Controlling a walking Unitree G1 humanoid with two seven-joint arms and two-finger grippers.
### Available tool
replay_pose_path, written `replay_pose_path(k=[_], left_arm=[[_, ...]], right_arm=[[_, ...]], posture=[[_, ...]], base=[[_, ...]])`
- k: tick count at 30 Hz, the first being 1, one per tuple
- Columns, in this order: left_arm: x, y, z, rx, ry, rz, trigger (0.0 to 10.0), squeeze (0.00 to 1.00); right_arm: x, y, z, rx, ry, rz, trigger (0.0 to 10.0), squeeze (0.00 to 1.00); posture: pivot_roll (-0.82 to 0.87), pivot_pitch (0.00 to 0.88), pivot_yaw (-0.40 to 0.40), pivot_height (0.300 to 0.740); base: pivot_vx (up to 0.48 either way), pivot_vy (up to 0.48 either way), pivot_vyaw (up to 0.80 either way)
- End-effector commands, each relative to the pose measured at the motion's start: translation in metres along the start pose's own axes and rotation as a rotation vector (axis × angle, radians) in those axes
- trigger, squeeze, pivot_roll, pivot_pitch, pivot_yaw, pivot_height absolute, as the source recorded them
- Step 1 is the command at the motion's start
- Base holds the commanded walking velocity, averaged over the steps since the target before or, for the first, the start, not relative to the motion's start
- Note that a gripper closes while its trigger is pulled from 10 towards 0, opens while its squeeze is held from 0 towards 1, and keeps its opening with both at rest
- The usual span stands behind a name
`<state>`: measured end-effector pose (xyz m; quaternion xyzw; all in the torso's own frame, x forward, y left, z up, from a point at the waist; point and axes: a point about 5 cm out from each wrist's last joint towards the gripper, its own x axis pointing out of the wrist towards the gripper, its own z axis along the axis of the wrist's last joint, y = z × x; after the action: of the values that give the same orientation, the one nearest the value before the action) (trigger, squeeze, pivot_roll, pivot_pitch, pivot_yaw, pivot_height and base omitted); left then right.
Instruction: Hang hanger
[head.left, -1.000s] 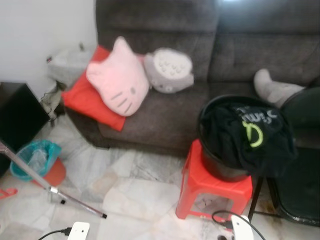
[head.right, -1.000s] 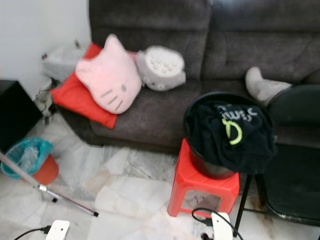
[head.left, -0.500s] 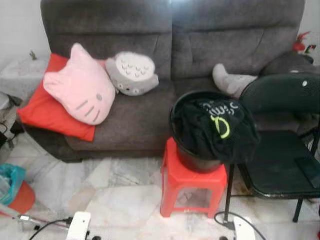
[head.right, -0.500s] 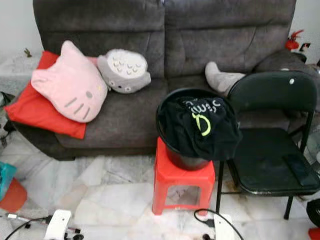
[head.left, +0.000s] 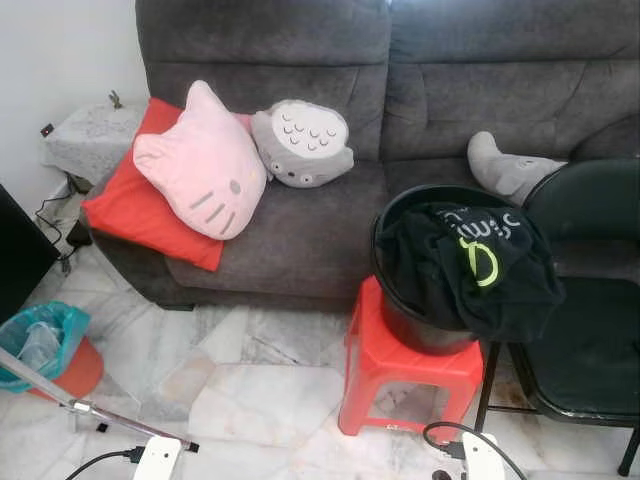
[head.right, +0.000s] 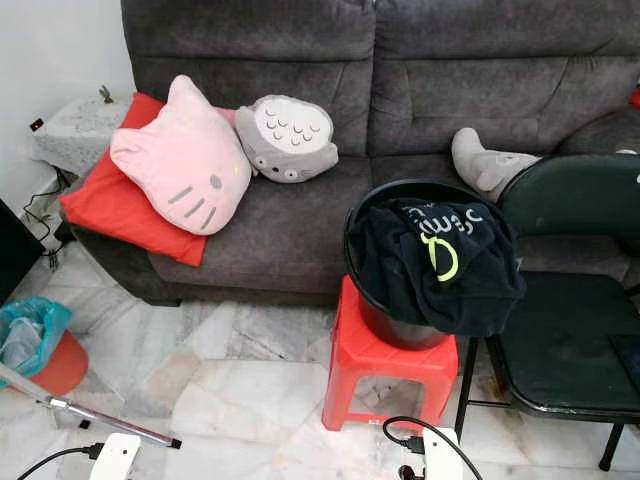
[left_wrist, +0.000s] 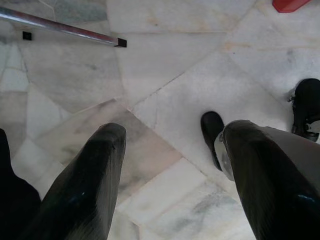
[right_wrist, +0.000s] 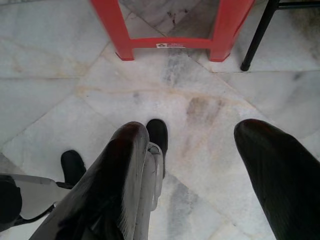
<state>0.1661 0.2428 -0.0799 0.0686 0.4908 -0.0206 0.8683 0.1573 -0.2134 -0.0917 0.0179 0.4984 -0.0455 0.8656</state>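
Tools: left tool (left_wrist: 172, 150), right tool (right_wrist: 200, 150) spread, empty, over marble floor (left_wrist: 170, 55).

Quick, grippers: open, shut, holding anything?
Left gripper: open, empty, hanging over the floor.
Right gripper: open, empty, over the floor near the red stool.

head stereo pair looking down at sofa (head.left: 420, 90), wrist cameras facing floor (left_wrist: 200, 75)

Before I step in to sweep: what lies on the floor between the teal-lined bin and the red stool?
Bare marble floor, apart from a stand's slanting metal leg near the bin; the red stool stands beyond it, in the left eye view.
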Motion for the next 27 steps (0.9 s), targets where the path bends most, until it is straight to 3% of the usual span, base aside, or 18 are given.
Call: replay_pose_path(k=[1,23,27], left_arm=[[-0.0011,0.0015,-0.0056,0.015,0.023,-0.002,10.0,0.00],[-0.0014,-0.0012,-0.0096,0.045,0.036,-0.019,10.0,0.00],[-0.0015,-0.0013,-0.0102,0.046,0.038,-0.019,10.0,0.00]], right_arm=[[-0.0003,-0.0012,-0.0009,0.006,-0.002,-0.007,10.0,0.00],[-0.0014,-0.0040,-0.0056,0.001,-0.001,-0.034,10.0,0.00],[-0.0016,-0.0043,-0.0055,0.003,-0.011,-0.043,10.0,0.00]], posture=[[-0.01,0.000,0.050,0.740],[-0.04,0.000,0.047,0.740],[-0.05,0.000,0.051,0.740]], base=[[0.000,-0.307,0.00],[0.000,-0.307,0.00],[0.000,-0.065,0.00]])
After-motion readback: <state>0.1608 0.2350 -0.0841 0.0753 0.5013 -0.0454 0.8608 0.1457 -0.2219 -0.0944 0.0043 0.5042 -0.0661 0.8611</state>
